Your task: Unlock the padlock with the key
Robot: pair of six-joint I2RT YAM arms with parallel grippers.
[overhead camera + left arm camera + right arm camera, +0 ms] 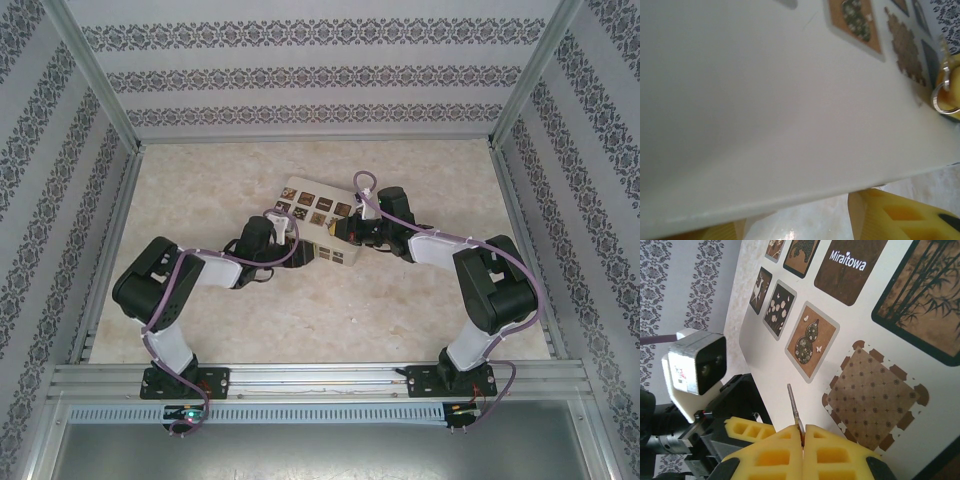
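Note:
A thin metal key point(792, 401) sticks up out of my right gripper point(803, 432), whose yellow pads are shut on its base. The key hangs over the cream box with dark patterned squares point(765, 375). From above, my right gripper point(343, 232) is at the box's near right edge and my left gripper point(288, 232) at its near left edge. In the left wrist view my left gripper point(797, 212) has its fingers point(900, 215) wide apart, tips hidden behind the box point(765, 100). A silvery ring point(935, 100) shows at the right edge. The teal padlock is hidden.
The box point(310, 205) lies mid-table on a pale marbled top point(200, 190). Patterned walls close off the back and both sides. The left arm's white wrist camera point(695, 365) and one of its yellow fingers point(747, 430) sit just left of the key.

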